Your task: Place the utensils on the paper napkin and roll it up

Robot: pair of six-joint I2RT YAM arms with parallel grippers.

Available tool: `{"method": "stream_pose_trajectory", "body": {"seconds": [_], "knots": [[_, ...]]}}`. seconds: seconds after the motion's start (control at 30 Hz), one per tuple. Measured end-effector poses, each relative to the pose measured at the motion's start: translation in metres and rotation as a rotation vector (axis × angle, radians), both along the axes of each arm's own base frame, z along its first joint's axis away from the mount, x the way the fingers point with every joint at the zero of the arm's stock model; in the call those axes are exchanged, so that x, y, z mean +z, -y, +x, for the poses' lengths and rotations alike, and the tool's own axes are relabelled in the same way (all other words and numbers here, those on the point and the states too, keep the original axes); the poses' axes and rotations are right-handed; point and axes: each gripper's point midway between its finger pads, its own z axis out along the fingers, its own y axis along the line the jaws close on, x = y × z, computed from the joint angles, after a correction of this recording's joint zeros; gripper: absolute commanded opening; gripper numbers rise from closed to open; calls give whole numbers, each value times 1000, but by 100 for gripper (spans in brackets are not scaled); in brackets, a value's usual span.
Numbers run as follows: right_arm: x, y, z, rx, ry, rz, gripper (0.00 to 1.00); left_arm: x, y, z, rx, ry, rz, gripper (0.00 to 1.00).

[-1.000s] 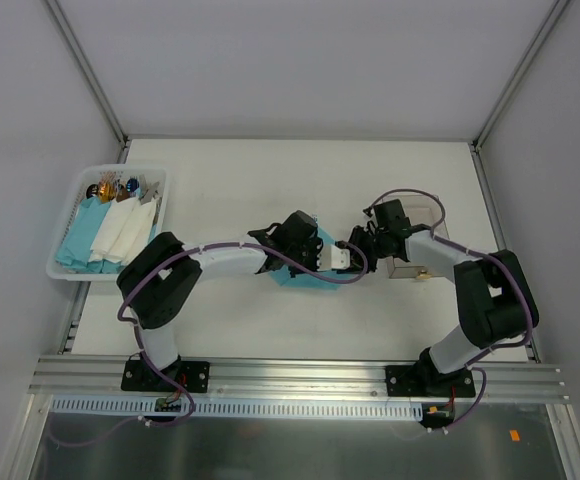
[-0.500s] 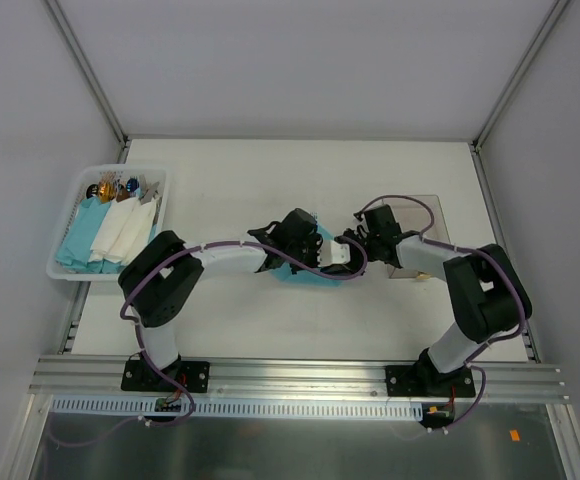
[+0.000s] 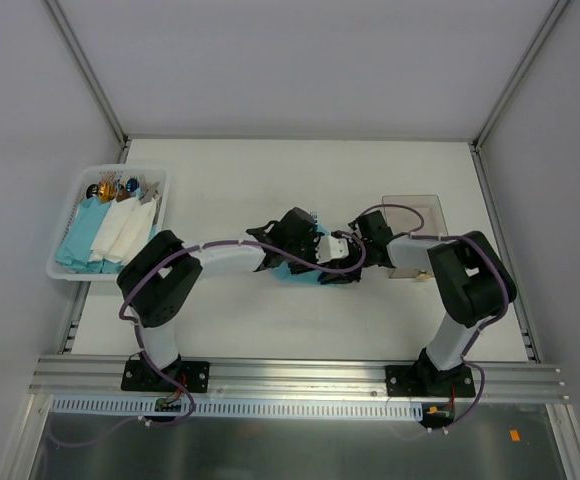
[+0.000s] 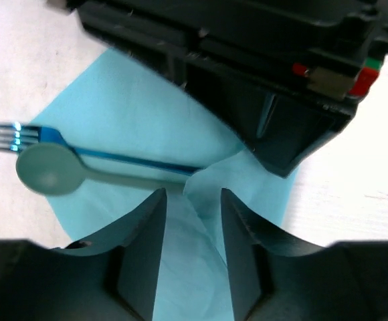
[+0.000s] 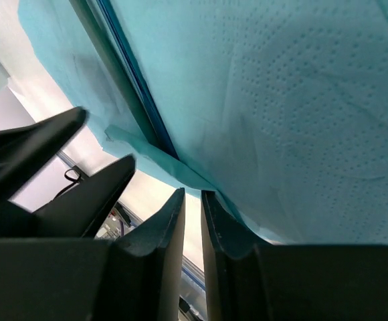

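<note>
Tabletop first: the broad white table (image 3: 270, 170) carries a white rectangular plastic basket (image 3: 120, 167) of folded napkin bundles at its left edge and a clear square plastic tray (image 3: 425, 205) to the right. Both my arms meet over the middle. Under them lies the thin teal-blue square paper napkin (image 4: 134, 100), spread on the table near its centre. On it rest the utensils, a metal fork with a slim blue handle and a duller teal plastic spoon (image 4: 50, 168). They lie side by side and touching, heads poking past one napkin edge onto bare table, handles running in toward the middle. So I judge the placing done. The rolling has barely begun: one napkin corner is folded over the handle ends, and the rest lies flat.

My left gripper (image 4: 191, 195) hovers over that fold with its jaws part-way apart and nothing between them. My right gripper (image 5: 192, 194) is down at the napkin's edge, jaws drawn to a narrow slit. The folded edge sits right at the tips, but I cannot tell whether paper is pinched.

From above, my arms hide nearly all the napkin and both utensils. The handle ends vanish under the fold. The right wrist view is too close to show more than a stretch of handle against the paper.
</note>
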Motion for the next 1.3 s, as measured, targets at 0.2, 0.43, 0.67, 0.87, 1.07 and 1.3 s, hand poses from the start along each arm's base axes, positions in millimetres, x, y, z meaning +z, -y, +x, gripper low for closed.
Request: {"method": "stream_pose_trajectory", "body": {"seconds": [0.2,0.43,0.67,0.87,1.07,1.3], "knots": [[0,-2,2,0,1,4,18,58,-38,6,217,-153,-107,56],[0,-6,3,9,4,9,18,152,-82,5,350,-292,-398,19],[0,-6,3,11,8,6,18,97,-47,-32,311,-708,-375,6],[1,-6,7,9,15,-5,18,41,-40,-37,425,-937,-301,5],[5,-7,10,16,21,-16,18,18,-35,-30,491,-1000,-280,4],[9,-9,14,24,36,-20,19,4,-31,-16,544,-996,-274,4]]}}
